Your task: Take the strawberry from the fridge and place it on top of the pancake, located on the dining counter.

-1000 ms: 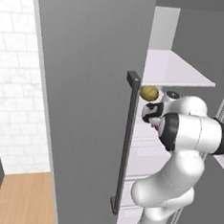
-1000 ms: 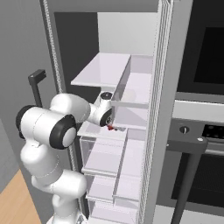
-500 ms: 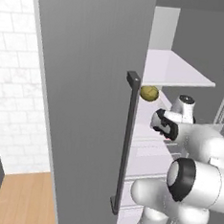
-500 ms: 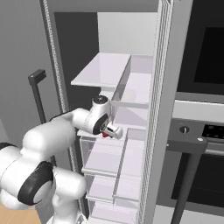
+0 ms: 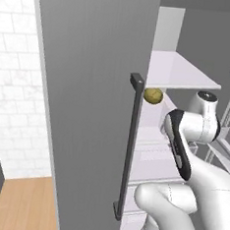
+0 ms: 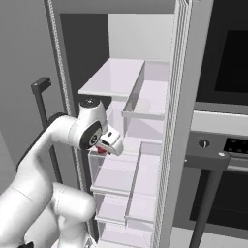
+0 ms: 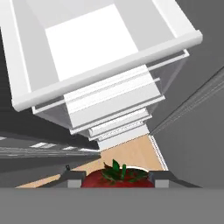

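The strawberry [image 7: 116,178], red with a green leafy cap, sits between my two fingertips [image 7: 73,176] at the bottom of the hand view. My gripper [image 6: 103,147] is shut on it just in front of the fridge [image 6: 116,77] shelves, where the strawberry [image 6: 100,150] shows as a red spot under the hand. Below the hand are white fridge drawers [image 7: 87,52] and a strip of wood floor. The fridge door [image 5: 88,109] stands open on the left, its broad grey face toward the left base camera. The pancake and the dining counter are out of view.
A round yellow-green fruit [image 5: 153,95] lies on a fridge shelf behind the dark bar handle [image 5: 130,148]. The black-windowed wall oven [image 6: 227,72] and its handle [image 6: 209,163] stand right of the fridge. My folded arm [image 5: 183,142] crowds the doorway.
The arm has folded back from the shelves, drawing the hand left and slightly down out of the fridge, with the strawberry still in the grip.
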Robot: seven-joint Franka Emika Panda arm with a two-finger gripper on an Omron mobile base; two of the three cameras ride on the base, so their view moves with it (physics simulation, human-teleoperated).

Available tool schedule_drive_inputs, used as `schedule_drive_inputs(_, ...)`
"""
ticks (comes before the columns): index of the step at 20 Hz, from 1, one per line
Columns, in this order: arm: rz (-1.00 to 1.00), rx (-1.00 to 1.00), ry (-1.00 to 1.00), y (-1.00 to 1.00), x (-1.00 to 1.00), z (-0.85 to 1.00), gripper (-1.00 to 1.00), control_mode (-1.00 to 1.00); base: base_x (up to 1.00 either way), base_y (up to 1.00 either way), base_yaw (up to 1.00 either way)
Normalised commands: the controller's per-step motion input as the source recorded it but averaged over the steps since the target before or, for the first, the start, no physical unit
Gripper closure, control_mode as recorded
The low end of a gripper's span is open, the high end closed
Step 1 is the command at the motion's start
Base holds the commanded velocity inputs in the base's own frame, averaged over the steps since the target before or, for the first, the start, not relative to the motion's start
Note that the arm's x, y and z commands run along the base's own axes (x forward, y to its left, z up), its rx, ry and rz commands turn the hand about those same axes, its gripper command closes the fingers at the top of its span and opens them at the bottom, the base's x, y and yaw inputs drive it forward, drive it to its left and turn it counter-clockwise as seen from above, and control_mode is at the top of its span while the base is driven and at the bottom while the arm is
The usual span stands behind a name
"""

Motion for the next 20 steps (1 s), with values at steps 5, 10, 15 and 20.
schedule_drive_inputs(5, 0.00, 0.00, 0.00, 0.26, -1.00, 0.74, 1.00, -1.00, 0.00, 0.00, 0.00)
schedule_drive_inputs(10, 0.05, -0.02, 0.00, 0.51, -0.95, 0.57, 1.00, -1.00, 0.00, 0.00, 0.00)
schedule_drive_inputs(15, 0.16, -0.11, 0.00, 0.69, -0.52, 0.15, 1.00, -1.00, 0.00, 0.00, 0.00)
schedule_drive_inputs(20, 0.12, -0.04, -0.01, 0.08, -0.14, -0.12, 1.00, -1.00, 0.00, 0.00, 0.00)
